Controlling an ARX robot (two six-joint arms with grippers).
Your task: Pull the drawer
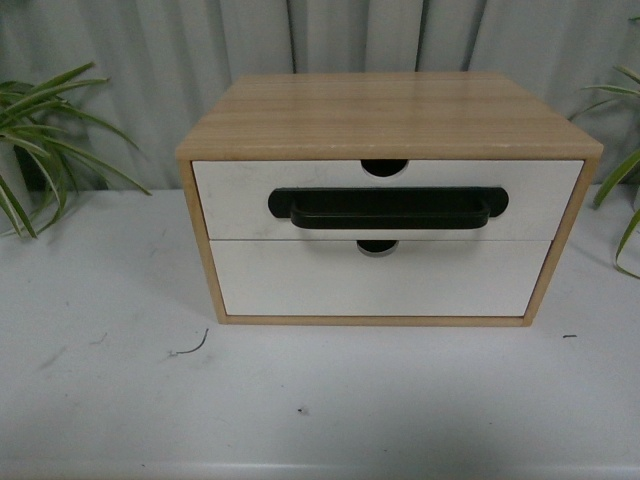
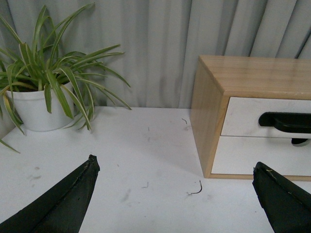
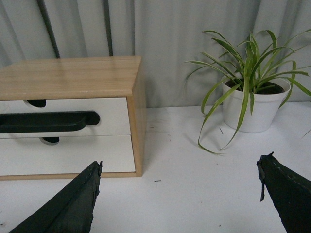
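Drawer [image 1: 387, 200] sits shut in the upper slot of the cabinet [image 1: 390, 115], dead ahead between our arms, its bar handle [image 1: 388, 209] running left to right. Our left gripper [image 2: 175, 164] and right gripper [image 3: 181, 161] gape wide, empty, well short; neither looks nearer.

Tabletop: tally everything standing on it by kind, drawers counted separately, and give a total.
Light wood cabinet: 1
White drawer with long black bar handle: 1
Plain white drawer front without handle: 1
Green leafy plant in white pot, one to the left, one to the right: 2
Total: 5
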